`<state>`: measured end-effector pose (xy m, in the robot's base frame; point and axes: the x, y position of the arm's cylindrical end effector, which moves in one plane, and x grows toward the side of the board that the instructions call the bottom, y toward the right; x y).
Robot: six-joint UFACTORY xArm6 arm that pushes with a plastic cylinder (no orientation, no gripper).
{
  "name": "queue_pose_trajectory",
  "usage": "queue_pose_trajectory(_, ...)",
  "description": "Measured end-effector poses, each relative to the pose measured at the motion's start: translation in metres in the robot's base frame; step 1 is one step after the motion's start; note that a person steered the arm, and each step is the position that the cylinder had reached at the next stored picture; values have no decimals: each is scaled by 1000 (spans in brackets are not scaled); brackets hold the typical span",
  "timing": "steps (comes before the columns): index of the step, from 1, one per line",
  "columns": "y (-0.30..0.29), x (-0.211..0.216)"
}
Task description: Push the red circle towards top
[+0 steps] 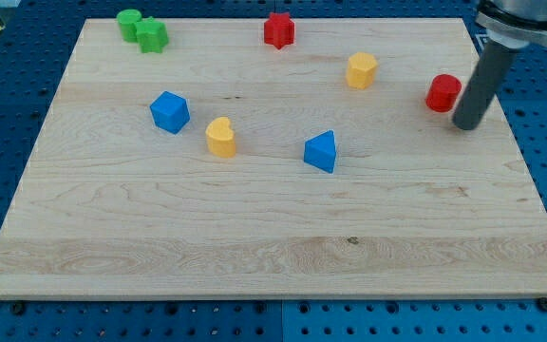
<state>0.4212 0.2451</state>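
A: Sitting near the right edge of the board [254,247], the red circle [443,92] is in the upper half, well short of the top edge.

B: And my tip [465,124]?

A: Just beside it, at the circle's lower right, close enough that I cannot tell whether they touch. It is a plain rod, so it has nothing to open or close and it holds nothing.

B: Next nearest block?

A: The yellow block [361,70], to the circle's left and slightly higher; its shape looks roughly hexagonal. Beyond that, the red star [278,29] lies by the top edge near its middle.

B: The centre of the board?

A: A blue triangle-like block [321,151], a yellow heart [221,137] to its left, then a blue block [170,111] farther left.

B: Any containers?

A: None holding anything. Two green blocks [141,29] touch each other in the top left corner.
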Motion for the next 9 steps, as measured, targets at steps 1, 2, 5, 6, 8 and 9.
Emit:
queue_pose_trajectory(1, 24, 25)
queue_pose_trajectory(2, 29, 11)
queue_pose_trajectory(5, -21, -62)
queue_pose_trajectory(6, -36, -74)
queue_pose_trajectory(8, -46, -123)
queue_pose_trajectory(9, -63, -141)
